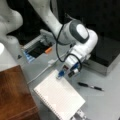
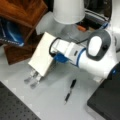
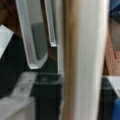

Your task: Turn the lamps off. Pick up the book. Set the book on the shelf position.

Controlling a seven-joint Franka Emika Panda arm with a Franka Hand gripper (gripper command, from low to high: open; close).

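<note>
The white Franka arm's gripper point(image 1: 65, 72), fitted with blue fingertips, is positioned at the upper edge of the large white rectangular spiral-bound notebook with lined pages point(image 1: 60, 97). In a front view the notebook point(image 2: 42, 53) appears raised off the grey tabletop point(image 2: 50, 97), tilted, with the blue pads against its face. The wrist view shows a pale page edge point(image 3: 82, 60) running lengthwise close to the lens, consistent with the jaws clamped on the notebook's edge.

The dark reddish-brown wooden furniture top point(image 1: 15, 95) lies just beside the notebook, at a front view's left, and bears nothing visible. A white lampshade point(image 2: 68, 11) stands behind; whether it is lit cannot be told. A black pen point(image 1: 90, 86) rests apart on the tabletop.

Judgement: the pick-up step is in hand. The transfer calls for a firm grip, since a broad, limp pad held by one edge may sag or swing.
</note>
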